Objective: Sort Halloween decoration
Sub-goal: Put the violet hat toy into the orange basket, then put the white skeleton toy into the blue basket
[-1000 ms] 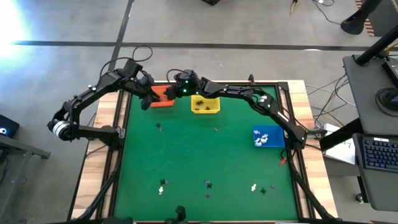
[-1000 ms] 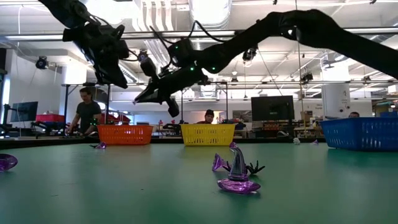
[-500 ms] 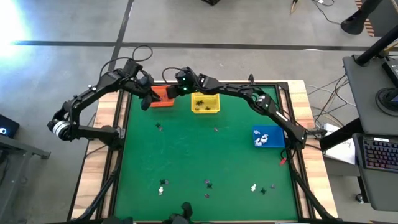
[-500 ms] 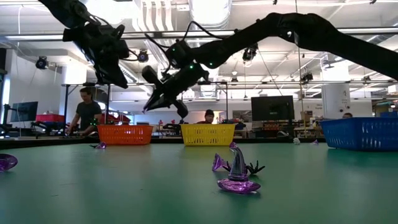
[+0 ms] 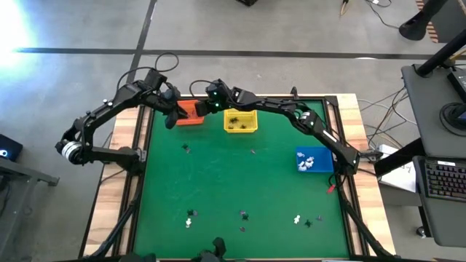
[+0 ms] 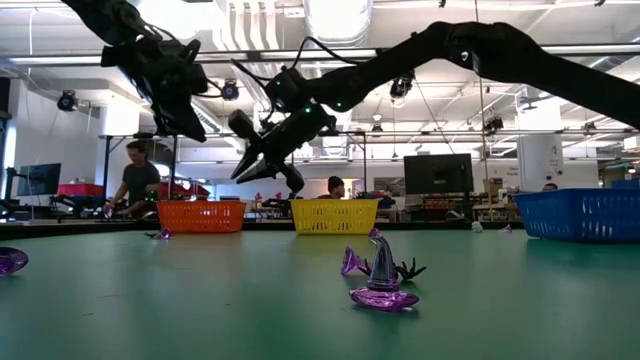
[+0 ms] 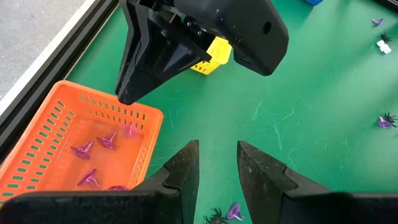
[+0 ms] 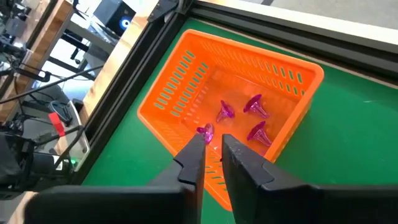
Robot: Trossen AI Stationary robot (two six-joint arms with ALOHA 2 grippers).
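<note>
Purple trinkets [image 8: 251, 118] are lying in the orange basket [image 8: 186, 74] at the far edge of the green surface [image 5: 240, 182], with one purple trinket [image 8: 205, 132] showing just off the tips of the right end effector [image 8: 211, 144], which is hanging over that basket with its fingers parted by a narrow gap and nothing clearly pinched. Just beside the basket, the left end effector [image 7: 216, 163] is hovering, fingers spread and empty. More trinkets [image 5: 244, 215] are sitting scattered near the surface's front edge. White ones are resting in the blue basket [image 5: 314, 160], dark ones in the yellow basket [image 5: 240, 121].
</note>
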